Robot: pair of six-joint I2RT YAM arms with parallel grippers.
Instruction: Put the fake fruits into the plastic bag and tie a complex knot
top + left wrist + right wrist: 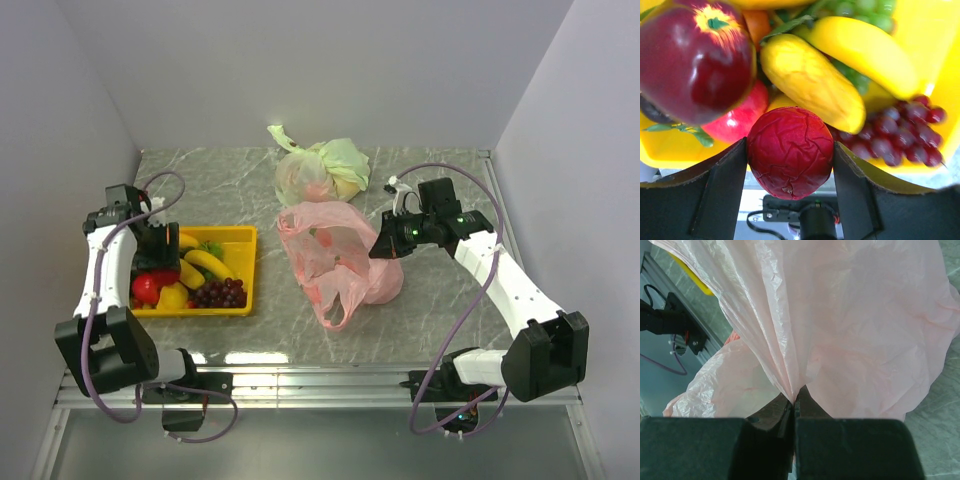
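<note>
Table (440, 320) from above: yellow tray (250, 285) at the left, loaded with fake fruits (205, 275). Left gripper (160, 265) is over the tray's left half, just above them. Pink plastic bag (330, 255) lies mid-table, a small gap to the right of the tray, its handle loops toward the near edge. Right gripper (385, 245) is at the bag's right side, touching the film. Pale green knotted bag (320, 170) sits just behind the pink one.

Left wrist view: wrinkled red fruit (790, 152) sits between the two fingers (725, 190), and both pads meet its sides, so the pincer is closed on it at a fairly wide span. Behind it in the tray are a red apple (695, 55), a smaller red fruit (735, 120), a long yellow fruit (810, 80), a banana (865, 50), purple grapes (900, 135) and green grapes (865, 7).

Right wrist view: fingers are pressed together with a gathered fold of the pink film pinched between the tips. The bag fans up and out from that pinch and fills most of the view.
</note>
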